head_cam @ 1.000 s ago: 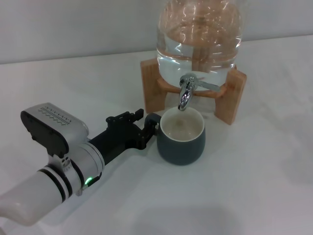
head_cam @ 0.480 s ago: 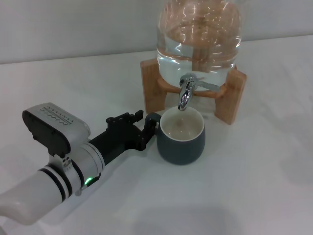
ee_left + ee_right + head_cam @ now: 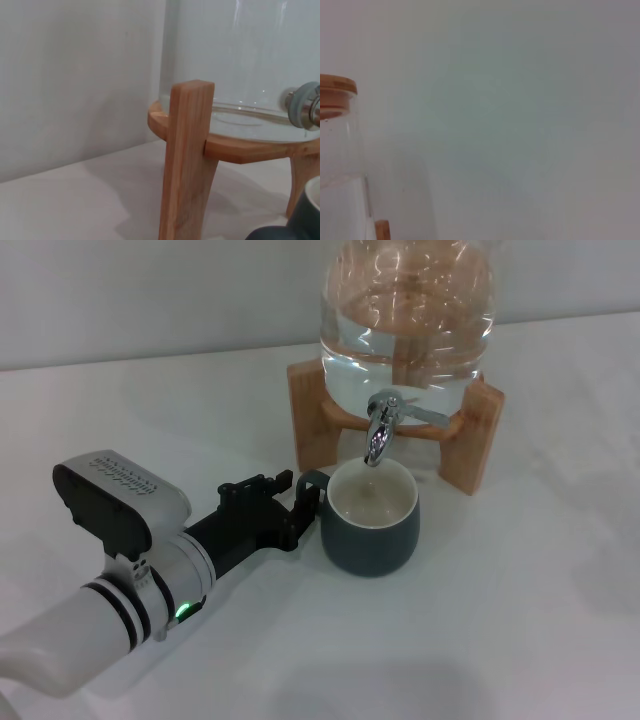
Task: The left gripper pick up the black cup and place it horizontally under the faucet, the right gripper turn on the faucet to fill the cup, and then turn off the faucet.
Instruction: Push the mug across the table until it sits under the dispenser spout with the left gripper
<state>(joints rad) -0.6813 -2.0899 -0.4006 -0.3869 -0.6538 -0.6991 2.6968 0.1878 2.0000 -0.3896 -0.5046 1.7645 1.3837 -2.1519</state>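
The black cup [image 3: 370, 535] stands upright on the white table, its cream inside showing, right below the spout of the chrome faucet [image 3: 380, 430]. No water stream shows. My left gripper [image 3: 292, 502] lies low on the table just left of the cup, its black fingers open at the loop handle [image 3: 308, 481]. In the left wrist view a corner of the cup [image 3: 305, 220] and the faucet's base [image 3: 304, 105] show. My right gripper is out of view.
The clear water jar [image 3: 408, 320] sits on a wooden stand [image 3: 312, 430] at the back, close to the wall. Its wooden leg [image 3: 187, 165] fills the left wrist view. The right wrist view shows the jar's lid [image 3: 335, 87] and the wall.
The left arm has shifted slightly, and its fingers are still at the cup's handle. The cup and faucet have not moved.
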